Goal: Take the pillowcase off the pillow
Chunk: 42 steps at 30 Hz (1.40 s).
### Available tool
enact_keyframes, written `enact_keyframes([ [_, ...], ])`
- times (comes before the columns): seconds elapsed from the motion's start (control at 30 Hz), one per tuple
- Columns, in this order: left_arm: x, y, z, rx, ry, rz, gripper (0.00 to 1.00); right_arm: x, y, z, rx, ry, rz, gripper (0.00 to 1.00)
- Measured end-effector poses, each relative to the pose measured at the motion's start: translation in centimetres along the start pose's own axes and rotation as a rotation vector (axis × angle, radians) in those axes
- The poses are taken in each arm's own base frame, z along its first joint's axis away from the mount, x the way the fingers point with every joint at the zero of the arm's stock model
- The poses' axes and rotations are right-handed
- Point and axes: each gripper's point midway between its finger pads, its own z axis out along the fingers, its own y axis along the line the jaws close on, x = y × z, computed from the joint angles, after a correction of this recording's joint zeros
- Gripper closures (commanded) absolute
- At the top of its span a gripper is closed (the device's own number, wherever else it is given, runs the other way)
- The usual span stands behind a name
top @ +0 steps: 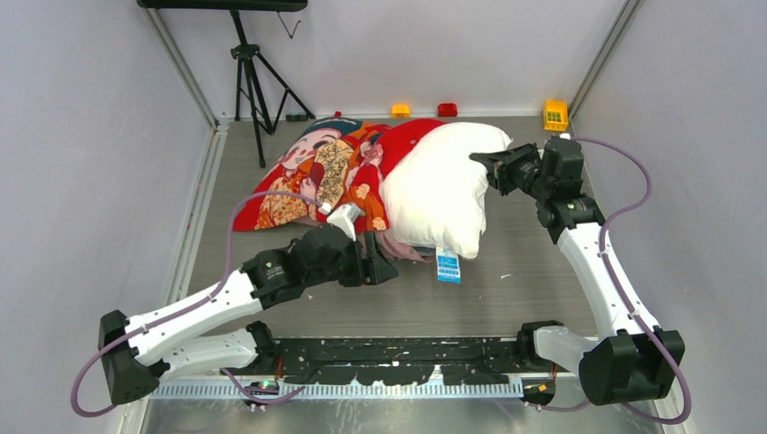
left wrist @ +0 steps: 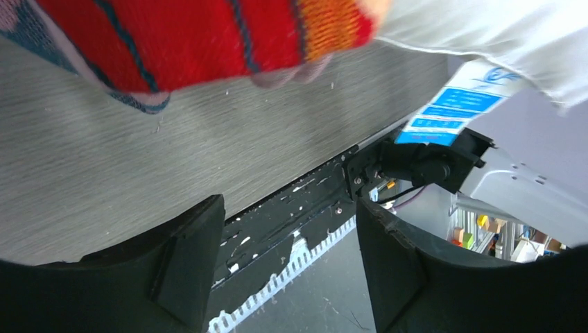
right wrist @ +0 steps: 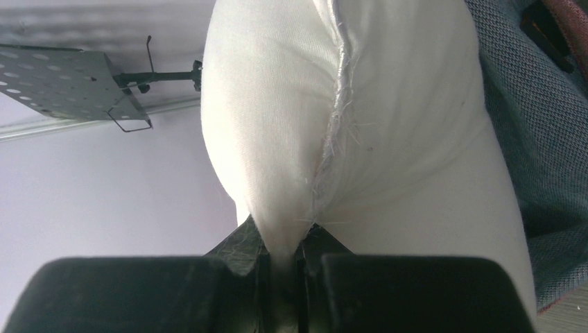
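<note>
The white pillow (top: pixel 443 185) lies at the back middle, its blue tag (top: pixel 447 267) hanging at the near end. The red printed pillowcase (top: pixel 312 176) spreads flat to its left and still covers the pillow's left part. My right gripper (top: pixel 479 163) is shut on the pillow's far right corner; the right wrist view shows white fabric (right wrist: pixel 333 125) pinched between the jaws. My left gripper (top: pixel 391 271) is open and empty, well above the table near the pillowcase's near edge (left wrist: pixel 208 41), just left of the tag (left wrist: pixel 444 114).
A black tripod (top: pixel 253 81) stands at the back left. Small yellow (top: pixel 400 110), red (top: pixel 447 109) and yellow-green (top: pixel 554 114) blocks sit along the back wall. The black base rail (top: pixel 407 348) runs along the table's near edge.
</note>
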Motion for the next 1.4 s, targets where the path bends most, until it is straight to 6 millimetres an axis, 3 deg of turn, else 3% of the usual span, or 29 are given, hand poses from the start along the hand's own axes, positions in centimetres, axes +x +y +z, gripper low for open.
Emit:
enact_keyframes([
  [0.13,1.0,0.8,1.7,-0.006,-0.011,-0.044,0.04,0.0,0.3,0.0,-0.009,-0.005,0.001,1.00],
  [0.3,0.5,1.7,4.3,0.012,-0.093,-0.086,0.02,0.0,0.3,0.1,-0.009,-0.007,0.006,1.00],
  [0.4,-0.8,1.8,5.0,0.017,-0.172,-0.088,0.10,0.0,0.4,0.0,-0.011,-0.006,0.012,1.00],
  [0.5,-2.9,1.3,5.1,0.034,-0.260,-0.083,0.34,0.2,0.5,-0.1,-0.016,-0.005,0.013,1.00],
  [0.67,-7.0,2.6,5.3,0.022,-0.377,-0.119,0.55,0.4,1.0,-0.6,-0.030,-0.004,0.007,1.00],
  [0.77,-8.8,4.9,6.2,-0.003,-0.409,-0.156,0.69,0.5,1.0,-0.7,-0.030,-0.002,0.009,1.00],
  [0.93,-9.5,10.3,7.0,-0.081,-0.437,-0.218,0.71,0.9,-0.2,-0.9,0.039,0.027,0.036,1.00],
  [1.07,-8.7,18.1,6.6,-0.274,-0.473,-0.290,0.71,-1.5,2.2,-1.9,0.021,-0.024,0.047,1.00],
  [1.1,-8.5,18.9,6.5,-0.291,-0.477,-0.302,0.71,-1.9,2.8,-2.2,0.011,-0.032,0.042,1.00],
  [1.23,-9.5,19.1,6.2,-0.274,-0.515,-0.304,0.70,-2.1,4.7,-3.3,-0.013,-0.027,0.028,1.00],
  [1.4,-11.0,20.3,5.9,-0.297,-0.534,-0.298,0.67,-1.8,4.5,-3.3,-0.007,-0.010,0.037,1.00],
])
